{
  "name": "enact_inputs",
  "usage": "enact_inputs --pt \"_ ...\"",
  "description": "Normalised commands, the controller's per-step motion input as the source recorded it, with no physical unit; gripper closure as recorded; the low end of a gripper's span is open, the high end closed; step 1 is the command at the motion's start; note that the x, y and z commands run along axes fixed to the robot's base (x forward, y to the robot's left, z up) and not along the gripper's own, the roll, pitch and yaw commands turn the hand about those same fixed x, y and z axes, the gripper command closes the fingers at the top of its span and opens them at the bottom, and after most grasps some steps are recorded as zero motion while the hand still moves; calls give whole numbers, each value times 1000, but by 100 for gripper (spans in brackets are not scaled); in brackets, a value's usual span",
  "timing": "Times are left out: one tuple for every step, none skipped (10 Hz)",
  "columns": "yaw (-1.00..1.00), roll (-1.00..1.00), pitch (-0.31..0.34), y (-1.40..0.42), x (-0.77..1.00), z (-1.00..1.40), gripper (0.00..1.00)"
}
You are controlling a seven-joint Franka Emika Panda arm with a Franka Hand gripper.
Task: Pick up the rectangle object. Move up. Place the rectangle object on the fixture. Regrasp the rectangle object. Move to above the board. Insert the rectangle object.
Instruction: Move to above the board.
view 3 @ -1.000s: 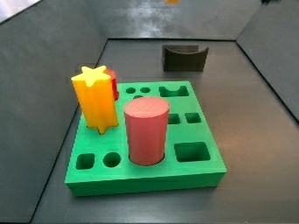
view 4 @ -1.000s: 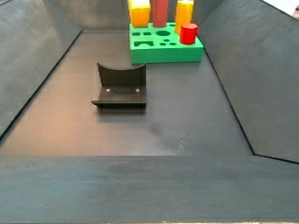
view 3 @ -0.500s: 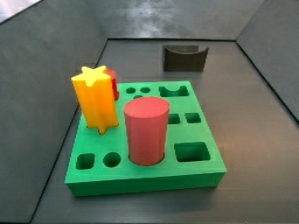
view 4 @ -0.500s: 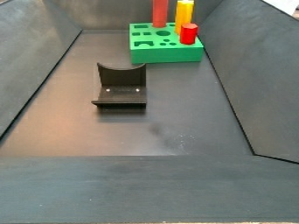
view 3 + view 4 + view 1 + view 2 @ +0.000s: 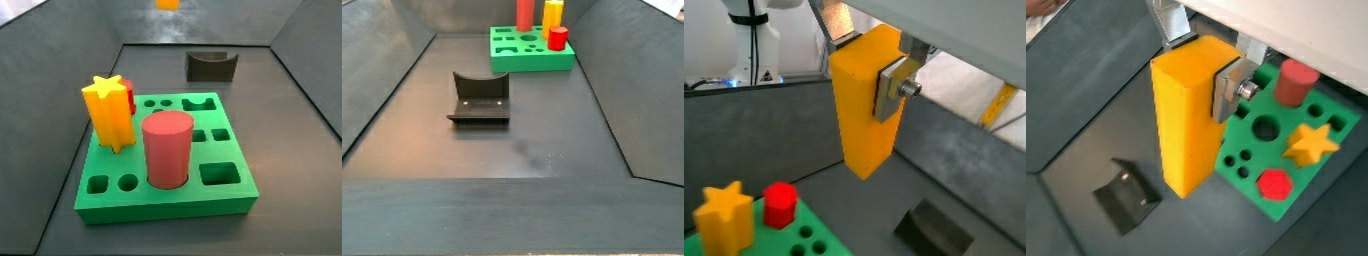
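Here, in both wrist views, the fingers (image 5: 902,85) (image 5: 1237,82) are closed on the rectangle object (image 5: 865,100) (image 5: 1186,115), high over the board (image 5: 1300,180) and fixture (image 5: 1125,195). In a side view, only its orange end (image 5: 167,4) shows.

Rectangle object (image 5: 865,100) in the claw (image 5: 895,85), high above board (image 5: 1300,150) and fixture (image 5: 1126,195).

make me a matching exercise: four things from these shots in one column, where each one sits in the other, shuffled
1. rectangle object
2. star post
3. fixture
4. red cylinder
5. gripper

a. stands in the board, near the middle of the front edge
b. on the floor, apart from the board
c. clamped between the fingers, hanging in the air
d. stands at the board's edge
e. high above the floor

Pairs: 1-c, 2-d, 3-b, 4-a, 5-e
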Motion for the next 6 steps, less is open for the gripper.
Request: enact_inputs --pt "-186 -1000 -106 -5 -127 23 100" --pt "-181 -1000 -115 34 -107 13 100" --pt "-176 -1000 -122 43 -96 6 100" --pt "-131 -806 -114 46 -86 3 100" --pt "-102 -660 -103 42 -81 3 100" --pt "-49 -406 -80 29 -66 1 100"
